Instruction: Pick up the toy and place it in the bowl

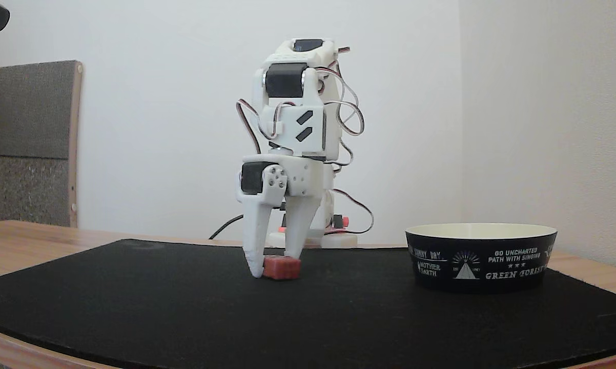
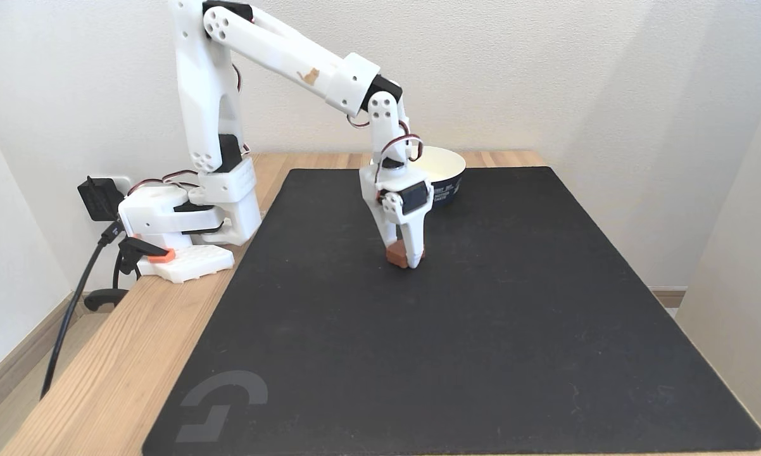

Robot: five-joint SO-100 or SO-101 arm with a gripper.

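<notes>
Gripper [image 1: 276, 266] fingers nearly closed around the toy [image 1: 282, 268] on the black mat [image 2: 482, 329].

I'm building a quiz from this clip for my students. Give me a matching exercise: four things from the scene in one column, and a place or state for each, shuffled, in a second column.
Things:
1. toy
2. bowl
3. tool
4. mat

Places or states:
A. empty, standing on the mat's far side in the higher fixed view
B. black, covering most of the wooden table
C. pointing down, fingers either side of the block
D. red, resting on the mat between two white fingers

Pairs: 1-D, 2-A, 3-C, 4-B
</notes>
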